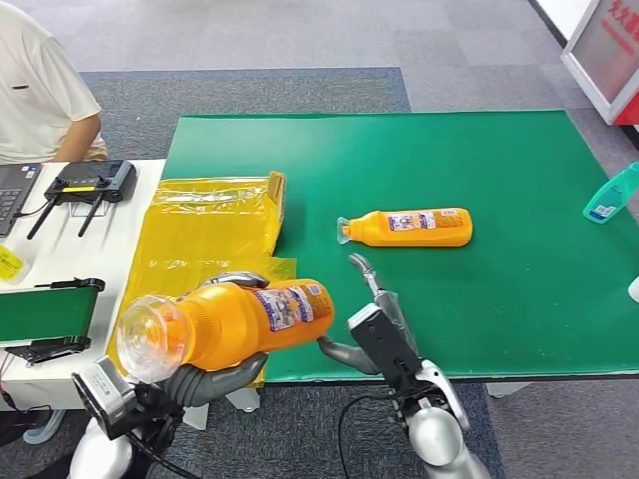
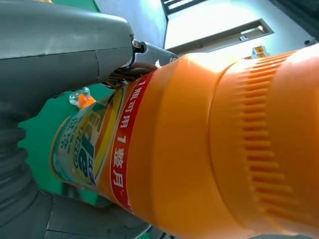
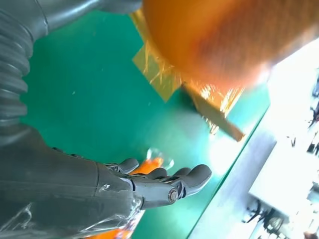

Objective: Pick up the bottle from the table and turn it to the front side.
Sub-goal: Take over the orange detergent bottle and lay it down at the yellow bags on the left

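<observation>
Gripping an orange bottle (image 1: 241,321) from beneath, the left hand (image 1: 207,377) appears at the lower left of the head view, its dark fingers (image 1: 226,376) curled under the body of the bottle. The bottle lies nearly horizontal above the near table edge, its clear cap (image 1: 149,337) toward the lower left of the frame and its base toward the centre; a printed label (image 1: 285,307) wraps the body near the base. In the left wrist view the same bottle (image 2: 211,144) takes up most of the frame, a red band of characters (image 2: 126,139) crossing it, with the grey thumb (image 2: 64,50) pressed along its side.

To the right of the held bottle's base, the right hand (image 1: 372,319) rises at the lower centre of the head view, holding nothing, its fingers (image 1: 363,267) spread and extended. In the right wrist view this hand (image 3: 150,186) is stretched flat over the green mat (image 3: 90,109).

Beyond the right hand, a second orange bottle (image 1: 410,228) lies on its side on the green mat (image 1: 527,289), at the centre of the frame, cap pointing left. A yellow plastic sheet (image 1: 204,239) covers the mat's left edge. A teal bottle (image 1: 612,194) lies at the right edge. On the white table (image 1: 83,254) at the left rest a black controller (image 1: 90,183) and a laptop (image 1: 13,190); a seated person (image 1: 41,90) occupies the upper left corner.
</observation>
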